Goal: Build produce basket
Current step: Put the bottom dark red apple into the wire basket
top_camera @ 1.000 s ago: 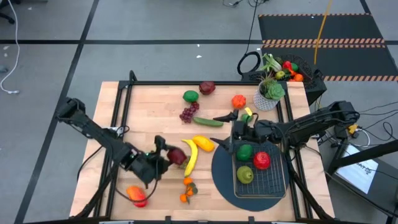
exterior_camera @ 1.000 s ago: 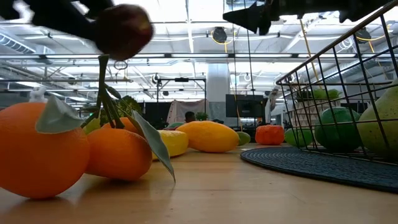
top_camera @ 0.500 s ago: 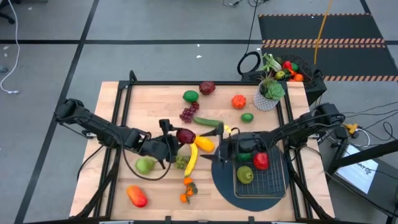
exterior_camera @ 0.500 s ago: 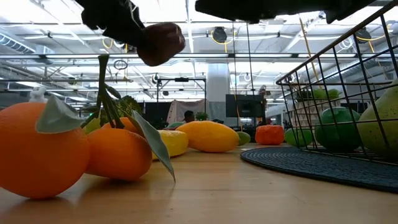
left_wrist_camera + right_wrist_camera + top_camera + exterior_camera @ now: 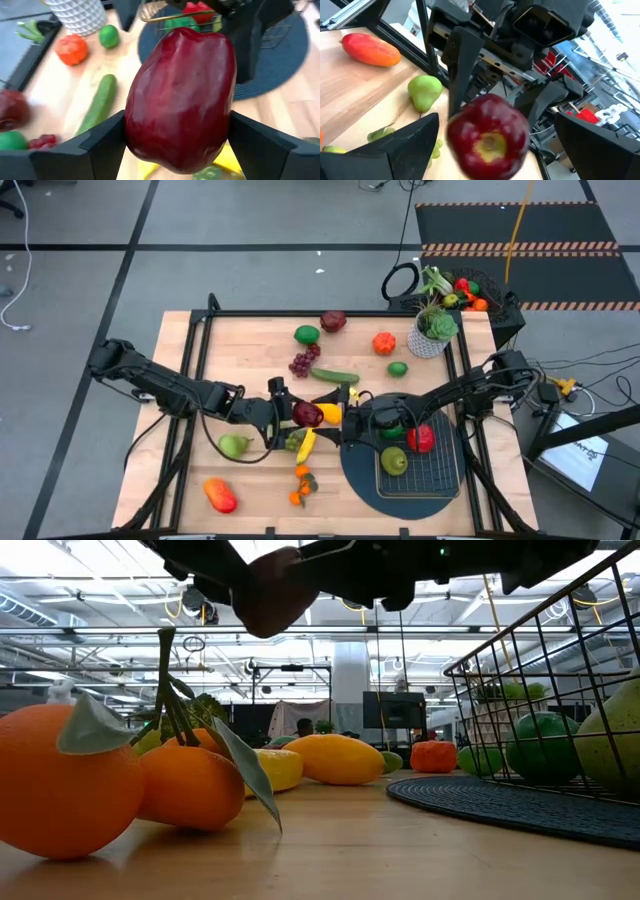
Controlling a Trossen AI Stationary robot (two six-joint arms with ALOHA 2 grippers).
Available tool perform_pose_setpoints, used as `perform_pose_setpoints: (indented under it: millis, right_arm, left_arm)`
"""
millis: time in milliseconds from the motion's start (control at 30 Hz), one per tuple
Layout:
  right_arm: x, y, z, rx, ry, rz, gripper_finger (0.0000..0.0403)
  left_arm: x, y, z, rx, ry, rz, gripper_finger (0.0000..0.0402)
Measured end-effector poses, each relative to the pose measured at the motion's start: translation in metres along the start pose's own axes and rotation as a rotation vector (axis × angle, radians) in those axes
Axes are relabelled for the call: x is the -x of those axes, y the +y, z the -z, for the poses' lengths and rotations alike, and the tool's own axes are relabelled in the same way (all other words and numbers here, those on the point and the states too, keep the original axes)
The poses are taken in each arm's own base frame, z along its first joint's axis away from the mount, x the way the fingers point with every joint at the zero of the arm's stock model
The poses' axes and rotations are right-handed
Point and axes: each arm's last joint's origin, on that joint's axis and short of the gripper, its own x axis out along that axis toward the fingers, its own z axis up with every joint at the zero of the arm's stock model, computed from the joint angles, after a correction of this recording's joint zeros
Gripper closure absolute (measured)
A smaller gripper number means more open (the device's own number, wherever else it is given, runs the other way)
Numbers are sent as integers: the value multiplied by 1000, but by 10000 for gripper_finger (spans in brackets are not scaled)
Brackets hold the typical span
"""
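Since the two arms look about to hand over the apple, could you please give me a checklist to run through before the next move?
1. Left gripper clamped on the dark red apple: ok, a finger presses each side.
2. Right gripper open to receive: ok, fingers spread wide on either side of the apple.
3. Apple clear of the table: ok, it hangs above the oranges in the low view.
4. Room in the basket: ok, bare mesh shows beside the three fruits inside.
5. Right fingers touching the apple: cannot tell.
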Motion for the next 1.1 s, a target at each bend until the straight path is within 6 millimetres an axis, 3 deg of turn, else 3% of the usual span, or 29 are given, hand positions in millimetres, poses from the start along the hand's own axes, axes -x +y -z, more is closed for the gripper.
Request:
perform_pose_setpoints:
  millis: [667,900,1100]
  right_arm:
    - [-2,-1,6,-59,3,-48,133]
    - [-2,-1,5,-89,0,-48,133]
    - [-1,0,4,-174,4,-56,132]
  left_arm:
    - [0,-1,-3,34,-31,25,89]
    - [1,-2,-5,57,-44,28,85]
    - [24,1,-12,62,-106,42,44]
